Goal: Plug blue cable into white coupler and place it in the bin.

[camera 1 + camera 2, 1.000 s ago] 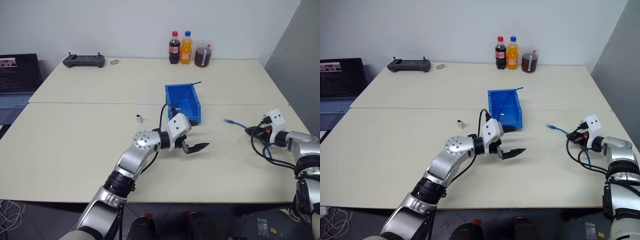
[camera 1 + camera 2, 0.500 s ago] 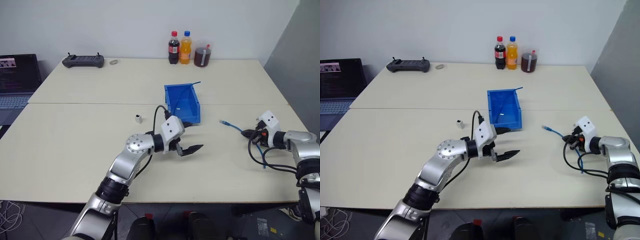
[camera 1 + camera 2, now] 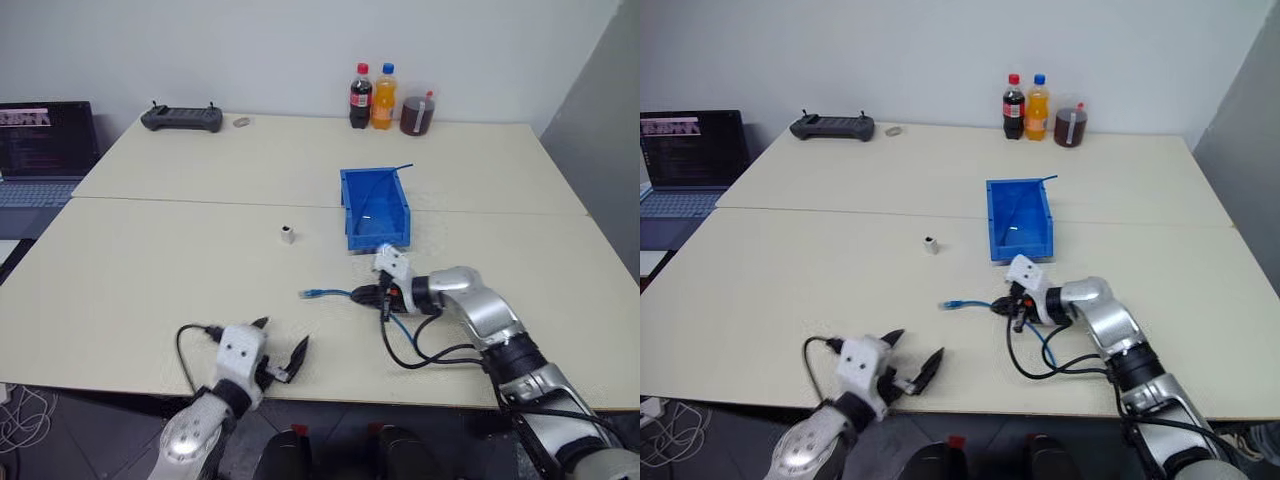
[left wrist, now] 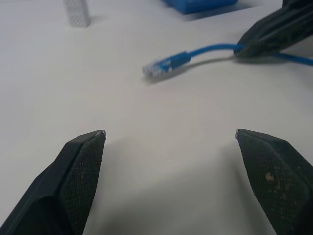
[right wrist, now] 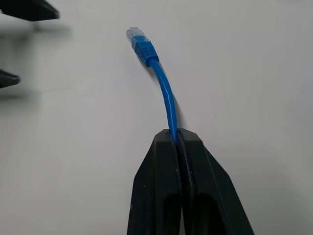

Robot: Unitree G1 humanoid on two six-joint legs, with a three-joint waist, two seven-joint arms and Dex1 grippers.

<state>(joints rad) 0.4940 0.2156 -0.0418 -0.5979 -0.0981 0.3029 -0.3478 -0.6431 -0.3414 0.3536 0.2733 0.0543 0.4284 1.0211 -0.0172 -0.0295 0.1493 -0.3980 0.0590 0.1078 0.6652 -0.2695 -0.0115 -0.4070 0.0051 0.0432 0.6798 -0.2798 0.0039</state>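
The light-blue cable (image 3: 335, 293) lies on the table in front of the blue bin (image 3: 348, 205), its clear plug (image 5: 135, 35) pointing left. My right gripper (image 3: 366, 295) is shut on the cable a short way behind the plug, and the rest of the cable loops back under the arm. The small white coupler (image 3: 287, 234) stands alone left of the bin, apart from both grippers. My left gripper (image 3: 281, 341) hangs open and empty at the table's front edge, facing the plug (image 4: 159, 68) and the coupler (image 4: 77, 12) beyond.
Two bottles (image 3: 371, 97) and a cup of dark drink (image 3: 416, 111) stand at the back. A black controller (image 3: 182, 118) lies back left, with a laptop (image 3: 45, 140) at the far left. Black wrist cables loop (image 3: 425, 352) on the table by my right arm.
My right gripper has carried the cable's plug end from the table's right side leftward to in front of the bin. The left arm has pulled back from the middle to the front edge, still open.
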